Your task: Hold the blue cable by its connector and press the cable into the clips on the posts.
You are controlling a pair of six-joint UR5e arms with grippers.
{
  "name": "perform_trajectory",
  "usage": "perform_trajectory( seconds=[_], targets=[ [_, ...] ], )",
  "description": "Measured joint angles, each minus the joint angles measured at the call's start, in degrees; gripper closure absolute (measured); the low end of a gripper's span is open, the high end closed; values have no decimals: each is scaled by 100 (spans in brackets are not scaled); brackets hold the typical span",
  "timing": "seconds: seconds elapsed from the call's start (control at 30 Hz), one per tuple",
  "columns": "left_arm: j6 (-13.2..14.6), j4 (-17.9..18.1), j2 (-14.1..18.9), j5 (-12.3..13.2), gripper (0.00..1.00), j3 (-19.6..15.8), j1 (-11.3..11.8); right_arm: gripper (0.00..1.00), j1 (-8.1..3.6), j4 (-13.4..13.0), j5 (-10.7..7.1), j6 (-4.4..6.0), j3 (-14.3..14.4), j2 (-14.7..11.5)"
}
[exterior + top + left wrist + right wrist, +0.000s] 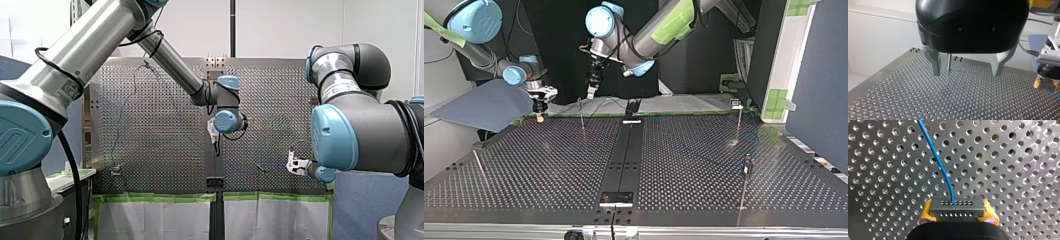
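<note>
In the right wrist view my right gripper (957, 213) is shut, its yellow pads (926, 213) clamping a grey multi-pin connector (957, 207). The thin blue cable (940, 162) runs from the connector away over the perforated plate. In the top view that gripper (540, 115) hangs low at the table's far left edge. My left gripper (967, 68) stands open and empty above the plate, with a thin post (948, 62) ahead between its metal fingers (935, 65). It hovers near the far middle (590, 92), just beside a post (581, 114).
More slim posts stand at the top view's right (738, 120) and nearer right (746, 172). A dark rail (624, 155) runs down the table's middle. A blue-grey panel (484, 105) sits behind my right gripper. Green tape lines the far edge (160, 197).
</note>
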Motion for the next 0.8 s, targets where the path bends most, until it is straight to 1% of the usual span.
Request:
perform_trajectory(
  seconds=[0.3, 0.53, 0.8],
  targets=[
    [-10, 7, 528, 9, 0, -528, 11, 100, 10, -21, -12, 3, 0, 9],
    [-105, 7, 908, 41, 0, -908, 29, 100, 24, -12, -143, 4, -4, 16],
    [-169, 27, 1380, 54, 0, -1381, 58, 100, 42, 0, -164, 1, -8, 19]
  ],
)
